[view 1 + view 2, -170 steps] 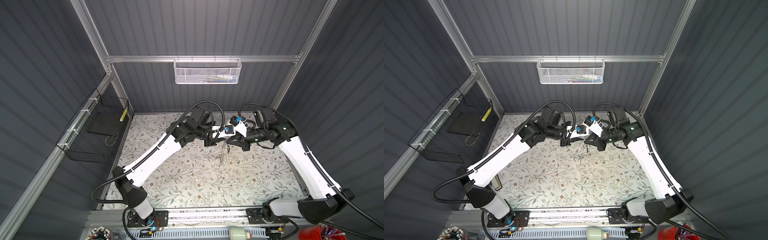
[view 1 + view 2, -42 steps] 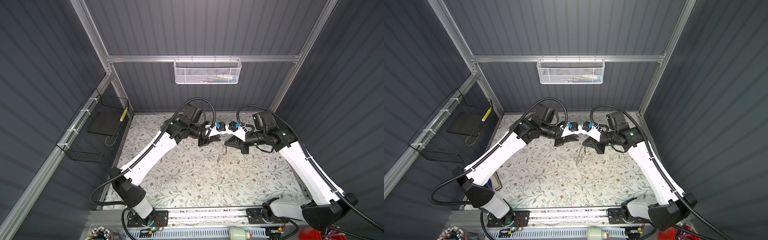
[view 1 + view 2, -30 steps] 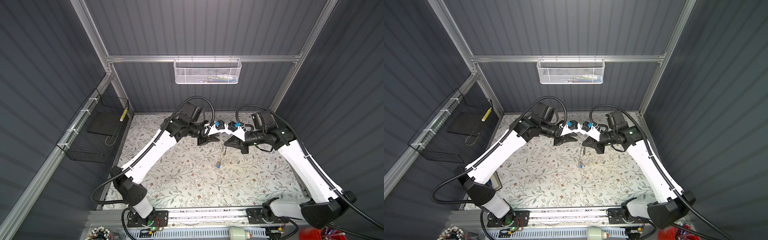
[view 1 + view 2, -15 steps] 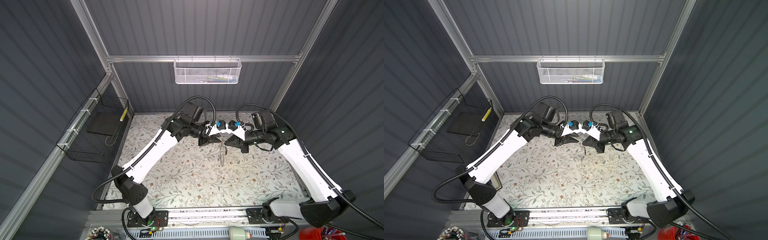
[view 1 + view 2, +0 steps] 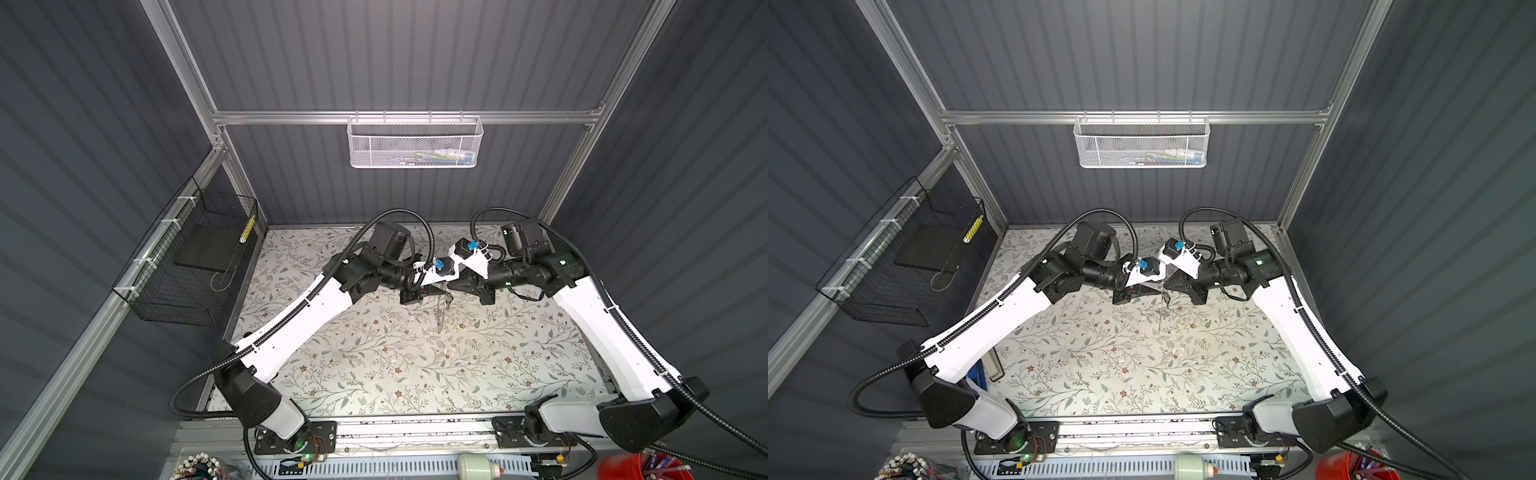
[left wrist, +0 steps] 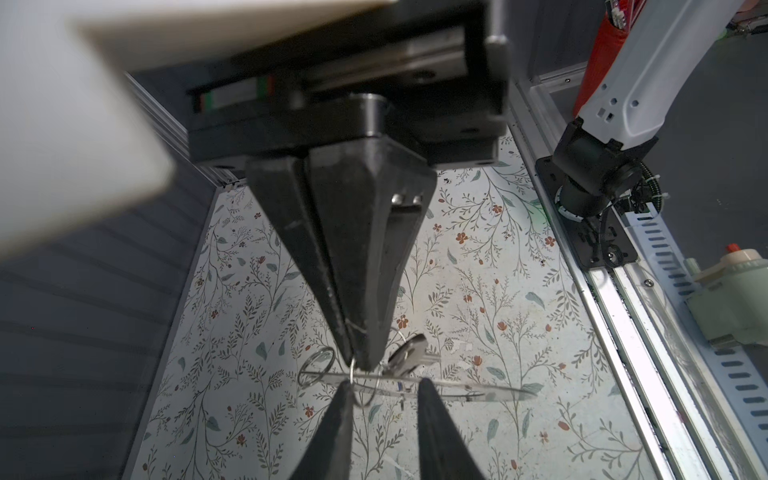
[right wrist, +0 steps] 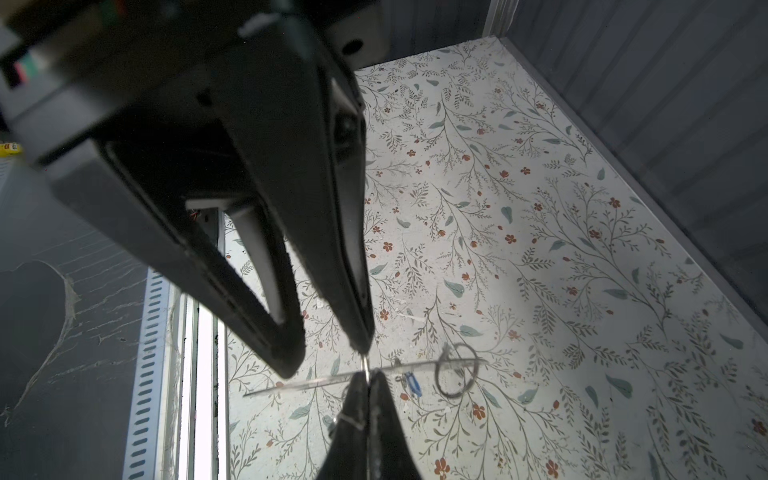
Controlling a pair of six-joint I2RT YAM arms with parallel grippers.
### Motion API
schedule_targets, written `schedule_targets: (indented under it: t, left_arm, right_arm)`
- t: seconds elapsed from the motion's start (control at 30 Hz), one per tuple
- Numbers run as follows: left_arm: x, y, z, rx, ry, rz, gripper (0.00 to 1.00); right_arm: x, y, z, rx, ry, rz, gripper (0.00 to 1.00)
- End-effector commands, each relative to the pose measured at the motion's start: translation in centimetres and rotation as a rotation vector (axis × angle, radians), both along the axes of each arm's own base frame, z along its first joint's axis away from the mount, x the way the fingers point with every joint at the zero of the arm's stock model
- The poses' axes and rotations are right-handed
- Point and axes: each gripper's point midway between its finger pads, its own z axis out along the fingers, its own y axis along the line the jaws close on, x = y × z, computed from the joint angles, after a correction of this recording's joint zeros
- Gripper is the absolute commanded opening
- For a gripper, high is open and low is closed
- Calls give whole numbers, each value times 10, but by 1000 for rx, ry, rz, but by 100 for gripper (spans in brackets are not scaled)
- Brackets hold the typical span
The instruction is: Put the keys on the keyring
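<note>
Top views: items (image 5: 440,154) in mesh basket (image 5: 374,143); wrist views: left gripper (image 6: 382,384) apart, right gripper (image 7: 368,376) tight on keyring (image 7: 365,364).

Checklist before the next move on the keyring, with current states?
1. Right gripper shut on keyring: ok.
2. Left gripper jaws apart: ok.
3. Left gripper holding a key: not ok, the key hangs by the keyring.
4. Key already threaded on: ok.
5. Room between the grippers: not ok, tips almost meet.
6. Keyring off the table: ok.
</note>
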Motion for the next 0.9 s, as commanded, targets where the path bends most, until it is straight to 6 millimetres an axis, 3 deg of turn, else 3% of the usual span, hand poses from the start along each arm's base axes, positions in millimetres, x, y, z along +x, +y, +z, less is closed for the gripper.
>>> schedule_targets:
  t: [0.0,0.37,0.87]
  left_arm:
    - [-7,0,6,-11,-38,-12,27]
    - [6,-3,2,2,-82,52,26]
    - [7,-11,0,4,-35,41,13]
  right_arm:
    - [0,4,7,34,-3,9,0]
    - [-5,3,9,42,-13,19,0]
    - [-11,5,16,79,-51,47,0]
